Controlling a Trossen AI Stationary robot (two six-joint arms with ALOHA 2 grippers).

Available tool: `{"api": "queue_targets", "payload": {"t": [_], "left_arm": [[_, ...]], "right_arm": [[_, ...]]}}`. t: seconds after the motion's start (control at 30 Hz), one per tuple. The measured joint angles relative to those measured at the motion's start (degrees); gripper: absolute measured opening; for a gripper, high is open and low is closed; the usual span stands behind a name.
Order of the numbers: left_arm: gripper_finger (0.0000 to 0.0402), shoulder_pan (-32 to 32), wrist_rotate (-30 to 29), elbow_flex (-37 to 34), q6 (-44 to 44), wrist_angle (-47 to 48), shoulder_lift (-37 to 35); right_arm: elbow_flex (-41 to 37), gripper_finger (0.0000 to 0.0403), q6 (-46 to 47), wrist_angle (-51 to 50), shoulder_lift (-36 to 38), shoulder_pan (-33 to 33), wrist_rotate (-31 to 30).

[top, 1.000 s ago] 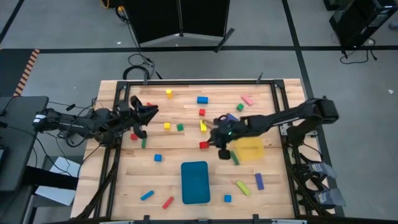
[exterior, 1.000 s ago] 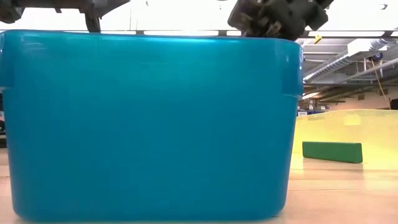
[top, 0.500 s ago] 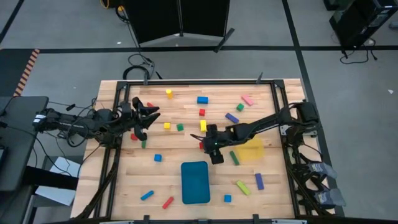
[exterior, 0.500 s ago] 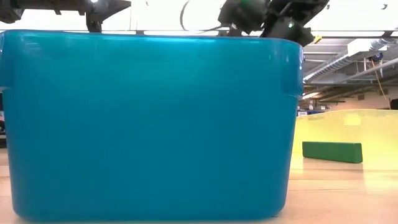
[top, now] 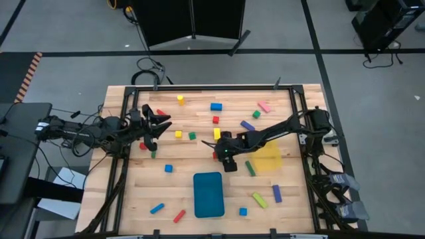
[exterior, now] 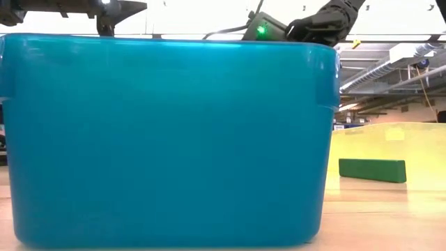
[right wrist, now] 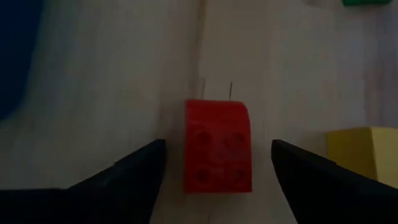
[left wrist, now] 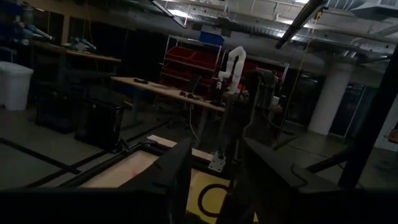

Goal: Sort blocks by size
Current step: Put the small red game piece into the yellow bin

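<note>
The blocks lie scattered over the wooden table. My right gripper (top: pixel 218 153) is low at mid-table, slanting down, open, with one finger on each side of a small red cube (right wrist: pixel 217 146) that rests flat on the table; neither finger touches it. A yellow block (right wrist: pixel 364 152) lies just beside that cube. My left gripper (top: pixel 158 123) hangs above the table's left part, pointing about level, open, with nothing between its fingers (left wrist: pixel 177 171). A red block (top: pixel 142 146) and a green one (top: pixel 153 153) lie below it.
The blue tray (top: pixel 208 194) stands near the front edge and fills most of the low view (exterior: pixel 167 139). The yellow bin (top: pixel 267 159) is right of my right gripper, with a green bar (exterior: pixel 371 169) in front of it. More blocks lie along the far and near edges.
My right gripper has gone down and toward the table's left, from beside the yellow bin to the red cube, tipping further downward. The cube and the other blocks have not moved.
</note>
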State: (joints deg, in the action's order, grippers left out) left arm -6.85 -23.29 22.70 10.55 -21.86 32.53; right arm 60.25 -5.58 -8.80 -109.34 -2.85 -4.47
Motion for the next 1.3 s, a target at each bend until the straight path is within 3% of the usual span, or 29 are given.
{"api": "queue_targets", "payload": {"t": [0.33, 0.57, 0.87, 1.17, 1.3], "left_arm": [[0.0149, 0.00, 0.00, 0.00, 0.17, 0.61, 0.00], [0.0149, 0.00, 0.00, -0.01, 1.40, 1.48, 0.11], [0.0149, -0.01, 0.00, -2.15, 5.09, 2.33, 1.02], [0.0148, -0.02, 0.01, -3.15, 6.85, 1.94, 8.31], [0.0148, -0.02, 0.01, -3.15, 9.55, 2.02, 12.18]], "right_arm": [[-0.02, 0.0151, 1.43, 0.01, -0.11, 0.03, 1.33], [-0.26, 0.0152, 0.94, -0.51, 2.31, 0.07, 0.82], [-0.17, 0.0152, -1.07, -0.72, 17.57, -0.62, 1.12], [-0.11, 0.0152, 0.92, -3.25, 28.82, -5.95, 2.27], [-0.11, 0.0152, 5.19, -15.01, 31.39, -10.17, -5.71]]}}
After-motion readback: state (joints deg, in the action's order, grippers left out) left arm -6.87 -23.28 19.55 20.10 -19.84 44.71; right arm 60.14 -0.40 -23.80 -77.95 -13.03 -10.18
